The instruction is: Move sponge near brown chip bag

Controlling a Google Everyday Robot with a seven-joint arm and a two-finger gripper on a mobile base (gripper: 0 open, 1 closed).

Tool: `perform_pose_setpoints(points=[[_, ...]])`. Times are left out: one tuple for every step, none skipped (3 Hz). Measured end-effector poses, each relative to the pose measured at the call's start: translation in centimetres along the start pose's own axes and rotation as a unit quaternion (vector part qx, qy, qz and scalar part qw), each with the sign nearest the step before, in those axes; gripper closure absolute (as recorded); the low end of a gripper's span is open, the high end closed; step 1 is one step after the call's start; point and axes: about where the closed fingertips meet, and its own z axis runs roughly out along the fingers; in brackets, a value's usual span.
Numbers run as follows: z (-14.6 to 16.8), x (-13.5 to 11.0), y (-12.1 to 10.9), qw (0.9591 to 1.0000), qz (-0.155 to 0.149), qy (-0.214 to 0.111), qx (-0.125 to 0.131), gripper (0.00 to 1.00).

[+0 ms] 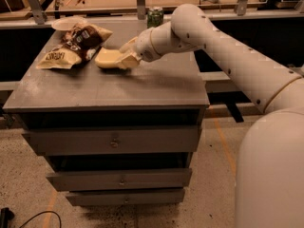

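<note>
Presently: large white robot arm [228, 56] reaches in from the right, across the grey cabinet worktop [142, 89], three drawers below it.

Glossy dark-brown chip bag with tan end and white lettering [71, 49] lies crumpled in the back-left corner of the worktop, long axis slanting from the left edge up toward the back edge.

Pale yellow, soft rectangular sponge [109, 59] sits left of centre, nearer the back edge than the front. Long axis runs roughly parallel to the back edge. Its left end is free and points at the bag, just beside the bag's lower right side. A narrow gap seems to remain, though I cannot tell for sure. Cannot tell either whether the sponge rests on the worktop or hangs just above it.

Cream two-finger gripper [129, 56] is at the sponge's right end, fingers opening to release it, wrist trailing off toward the right edge.

Green drink can [155, 17] stands at the back edge, right of centre, behind the arm and well apart from the sponge.

Judgement: the bag lies directly left of gripper and sponge, in line with the sponge's long axis. Placement looks nearly met. The remaining work is probably finishing the release and withdrawing. A further push left risks shoving the bag.
</note>
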Motion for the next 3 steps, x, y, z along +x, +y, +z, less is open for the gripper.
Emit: perform_pose_setpoints(points=[[1.2, -1.2, 0.3, 0.9999, -0.006, -0.011, -0.005, 0.12], [0.7, -1.4, 0.7, 0.9998, -0.007, -0.02, -0.001, 0.0], [-2.2, -1.2, 0.7, 0.9993, -0.003, -0.029, 0.023, 0.0]])
